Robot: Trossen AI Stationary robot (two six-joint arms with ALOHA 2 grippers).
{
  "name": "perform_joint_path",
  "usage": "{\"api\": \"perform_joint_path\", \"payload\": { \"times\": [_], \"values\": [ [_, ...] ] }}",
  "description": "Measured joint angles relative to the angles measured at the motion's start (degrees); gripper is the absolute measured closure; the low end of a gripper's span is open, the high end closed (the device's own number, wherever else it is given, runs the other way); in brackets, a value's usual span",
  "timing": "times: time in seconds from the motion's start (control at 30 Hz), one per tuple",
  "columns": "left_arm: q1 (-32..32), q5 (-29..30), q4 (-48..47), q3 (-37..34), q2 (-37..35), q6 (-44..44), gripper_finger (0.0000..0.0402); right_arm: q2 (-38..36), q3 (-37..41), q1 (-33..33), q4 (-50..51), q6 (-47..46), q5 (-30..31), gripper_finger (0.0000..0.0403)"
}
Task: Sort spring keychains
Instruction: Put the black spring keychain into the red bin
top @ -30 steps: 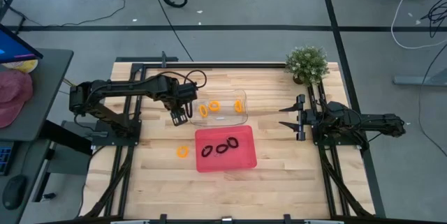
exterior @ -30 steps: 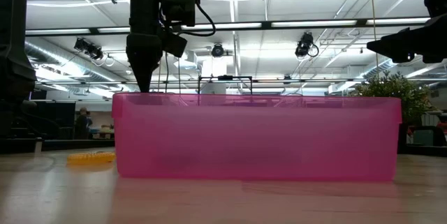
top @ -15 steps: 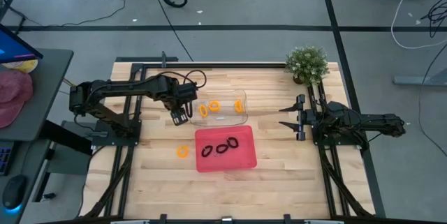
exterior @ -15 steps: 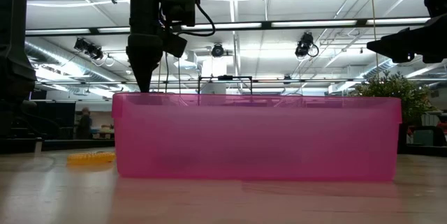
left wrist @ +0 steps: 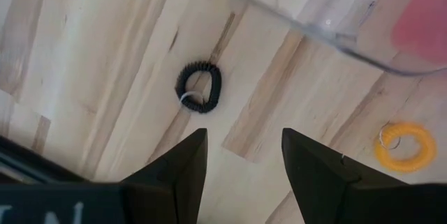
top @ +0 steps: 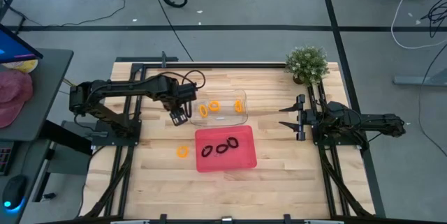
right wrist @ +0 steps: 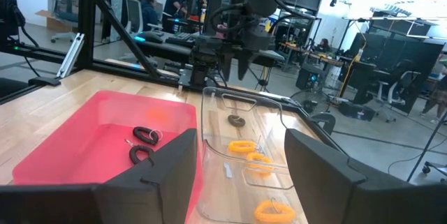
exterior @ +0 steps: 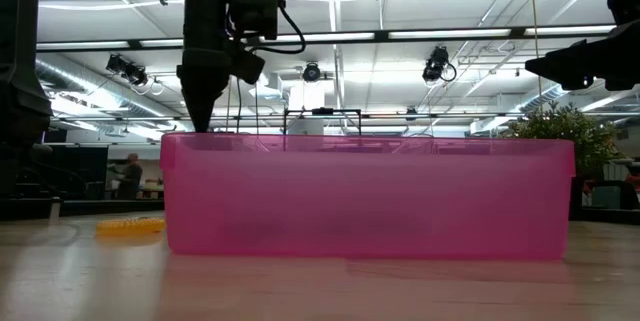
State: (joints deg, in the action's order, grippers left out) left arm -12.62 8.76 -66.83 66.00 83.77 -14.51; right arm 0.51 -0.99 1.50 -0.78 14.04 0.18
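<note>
A black spring keychain (left wrist: pixel 199 88) lies flat on the wooden table, just left of the clear tray (top: pixel 243 116). My left gripper (top: pixel 179 118) hangs open above it, pointing down, clear of it. Three orange keychains (top: pixel 213 106) lie in the clear tray. Three black keychains (top: pixel 222 146) lie in the pink tray (top: pixel 244 160). One orange keychain (top: pixel 183 151) lies on the table left of the pink tray. My right gripper (top: pixel 290 117) waits open and level at the table's right side, holding nothing.
A small potted plant (top: pixel 307 63) stands at the far right corner. The two trays sit close together mid-table. Bare wood lies along the near edge and between the trays and my right arm. In the low view the pink tray's wall (exterior: pixel 370 196) hides what lies behind it.
</note>
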Motion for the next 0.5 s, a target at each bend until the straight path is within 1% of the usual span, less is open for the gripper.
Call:
{"api": "perform_joint_path", "payload": {
  "times": [0.17, 0.5],
  "values": [
    [0.0, -0.5, -2.0, 0.0, 0.0, 0.1, 0.0213, 0.0, 0.0, 0.0, 0.0, 0.0, 0.0, 0.0181],
    [0.0, -0.7, -1.9, 0.0, 0.0, -0.3, 0.0213, 0.0, 0.0, 0.0, 0.0, 0.0, 0.0, 0.0181]
  ]
}}
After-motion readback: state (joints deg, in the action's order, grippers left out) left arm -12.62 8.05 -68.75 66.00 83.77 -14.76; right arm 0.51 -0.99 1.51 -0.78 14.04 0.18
